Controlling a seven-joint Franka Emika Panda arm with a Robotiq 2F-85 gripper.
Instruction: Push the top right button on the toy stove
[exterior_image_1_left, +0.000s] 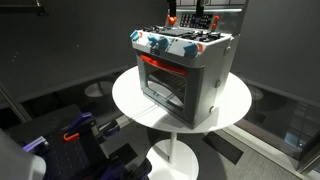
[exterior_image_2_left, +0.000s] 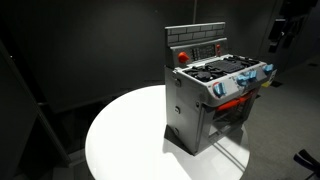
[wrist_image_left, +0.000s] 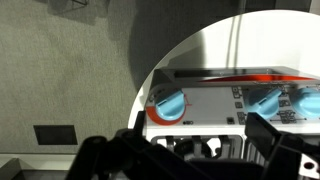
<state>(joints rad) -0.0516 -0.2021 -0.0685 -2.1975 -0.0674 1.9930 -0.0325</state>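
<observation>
Wrist view is showing your gripper (wrist_image_left: 195, 152) with jaws spread wide, holding nothing, above the stove (wrist_image_left: 230, 100) on the table (exterior_image_2_left: 130, 130). The button (exterior_image_2_left: 210, 48), barely legible, is sitting on the back panel (exterior_image_2_left: 195, 42) at the stove's 12 o'clock. Try closing the jaws first, then pressing squarely with one blunt tip.

Matte black Robotiq gripper

In the wrist view the gripper (wrist_image_left: 195, 138) has two broad, angular black fingers (wrist_image_left: 278, 142) with bevelled edges. In an exterior view the arm (exterior_image_2_left: 286, 28) is only a dark, blurred shape.
</observation>
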